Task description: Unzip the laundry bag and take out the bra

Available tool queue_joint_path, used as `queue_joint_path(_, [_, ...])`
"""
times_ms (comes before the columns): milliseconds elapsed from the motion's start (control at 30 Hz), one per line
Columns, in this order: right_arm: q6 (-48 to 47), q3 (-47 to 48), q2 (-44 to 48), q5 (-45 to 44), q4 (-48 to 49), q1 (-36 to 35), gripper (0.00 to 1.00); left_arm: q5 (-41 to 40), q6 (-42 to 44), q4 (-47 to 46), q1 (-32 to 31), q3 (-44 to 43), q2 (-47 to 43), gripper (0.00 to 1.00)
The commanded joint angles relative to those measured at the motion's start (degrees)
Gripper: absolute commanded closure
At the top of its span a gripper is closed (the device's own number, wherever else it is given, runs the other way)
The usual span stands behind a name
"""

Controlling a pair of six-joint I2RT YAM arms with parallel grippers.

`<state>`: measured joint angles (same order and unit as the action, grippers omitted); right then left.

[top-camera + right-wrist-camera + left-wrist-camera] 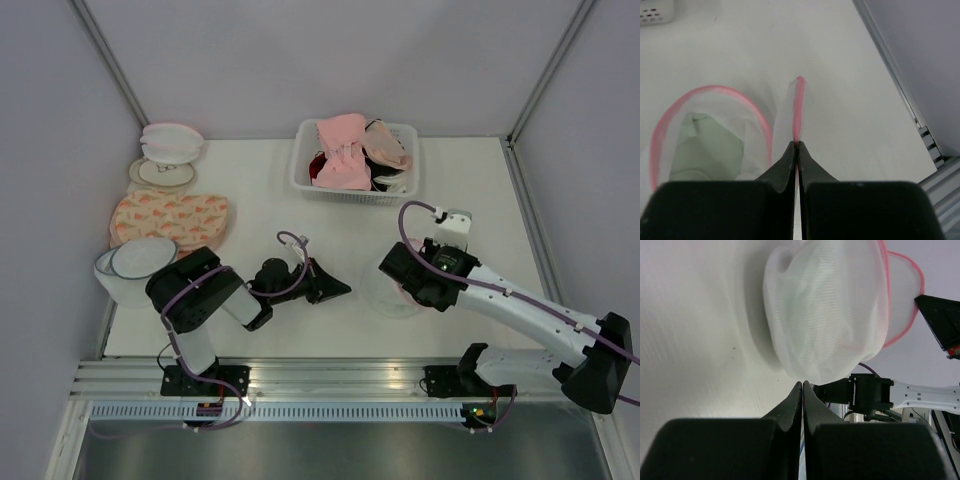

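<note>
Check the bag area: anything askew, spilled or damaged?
Nothing spilled or damaged. The laundry bag lies unzipped with the bra inside. One half stands on edge, only because the right gripper is shut on its pink rim. The left gripper is shut at the mesh dome; whether it pinches mesh is unclear.

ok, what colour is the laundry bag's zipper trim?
Pink zipper trim, clearest in right wrist view.
</note>
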<state>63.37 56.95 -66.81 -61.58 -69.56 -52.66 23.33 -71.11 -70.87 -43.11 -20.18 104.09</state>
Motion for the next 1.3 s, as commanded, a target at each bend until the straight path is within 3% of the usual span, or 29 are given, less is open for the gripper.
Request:
queue_joint_path(0, [10.64, 3.6, 1.5, -4.96, -11.84, 2.12, 0.99, 2.85, 0.79, 1.42, 0.05, -0.91, -4.59, 0.98])
queue_joint_path(300, [6.68, 6.24, 12.83, -1.96, -13.67, 8.98, 0.99, 3.74, 10.19, 26.89, 0.05, -5.56, -20.93, 0.98])
queue_joint_path(367, [5.8, 6.86, 15.03, -1.18, -13.67, 9.16, 0.62, 3.91, 11.86, 30.6, 0.05, -7.58, -23.05, 0.98])
queue_joint_path(400, [5.27, 7.12, 15.56, -0.91, -13.67, 9.16, 0.5, 3.91, 12.13, 33.4, 0.05, -8.11, -24.89, 0.98])
queue_joint_path(533, [2.64, 8.96, 17.84, 0.15, -13.85, 9.42, 0.31, 3.65, 14.24, 38.96, 0.05, -10.13, -28.41, 0.98])
queue_joint_path(733, [0.61, 10.2, 19.52, 2.25, -13.32, 9.42, 0.29, 3.56, 17.76, 46.6, 0.05, -12.5, -31.32, 0.96])
queue_joint_path(833, [-10.35, 7.05, 20.48, 11.43, -2.63, 9.42, 0.26, 4.35, 19.69, 47.93, -0.13, -14.44, -31.15, 0.8])
queue_joint_path(867, [-14.55, 5.99, 20.75, 14.09, 3.32, 9.34, 0.25, 4.35, 20.65, 48.8, -0.22, -14.97, -30.71, 0.67])
queue_joint_path(1000, [-18.19, -0.77, 24.16, 23.69, 14.78, 9.42, 0.23, 3.39, 23.2, 51.7, -0.48, -17.87, -29.48, 0.43])
queue_joint_path(1267, [-23.29, -13.96, 26.91, 32.39, 30.34, 9.42, 0.22, 0.49, 28.04, 57.6, -2.5, -24.55, -21.84, 0.39])
